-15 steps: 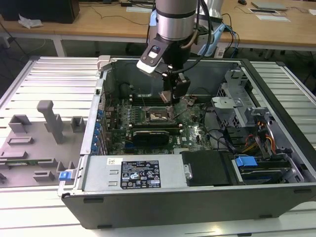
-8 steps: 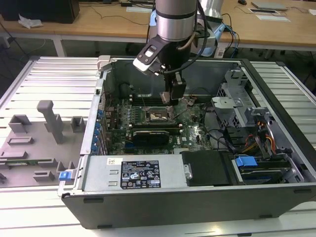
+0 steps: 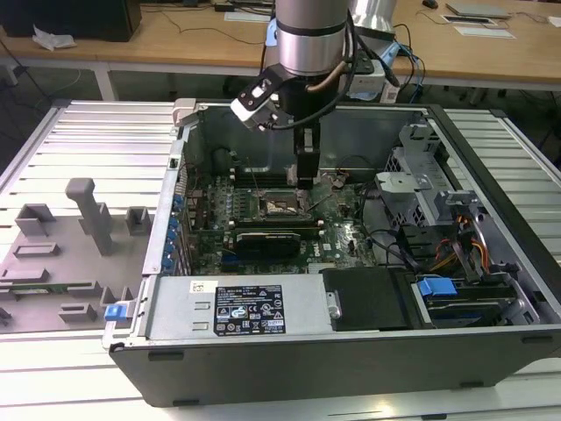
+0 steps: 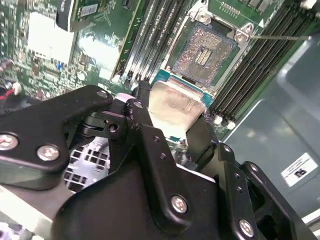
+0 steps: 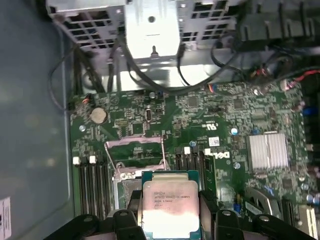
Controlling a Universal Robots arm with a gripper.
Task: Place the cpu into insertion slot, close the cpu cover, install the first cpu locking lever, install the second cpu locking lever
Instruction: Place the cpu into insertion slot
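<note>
**Inspector:** Tool state?

**Recorder:** The gripper [image 4: 170, 114] is pinching the cpu [image 4: 175, 102] by two opposite edges, with a black finger [image 4: 145, 125] pressed to each side. The chip lies flat, and its silvery top faces the camera in both wrist views.

**Inspector:** Where is the chip relative to the insertion slot [image 4: 205, 50]?

**Recorder:** Above it and apart from it, not seated. In the second wrist view the slot's contact field is bare and the chip hangs just beside one edge of it. In the exterior view the gripper hangs directly over the slot inside the open computer case [image 3: 351, 377].

**Inspector:** And the cover?

**Recorder:** The cpu cover [image 5: 134, 143] appears swung up off the slot, on the side of the slot toward the metal cage. Its angle I cannot tell. A thin lever rod [image 5: 162, 152] stands beside it, clear of the slot.

**Inspector:** What adjoins the slot?

**Recorder:** Dark memory slots [image 4: 260, 60] flank the slot on two sides, all on the green motherboard [image 5: 200, 115].
</note>
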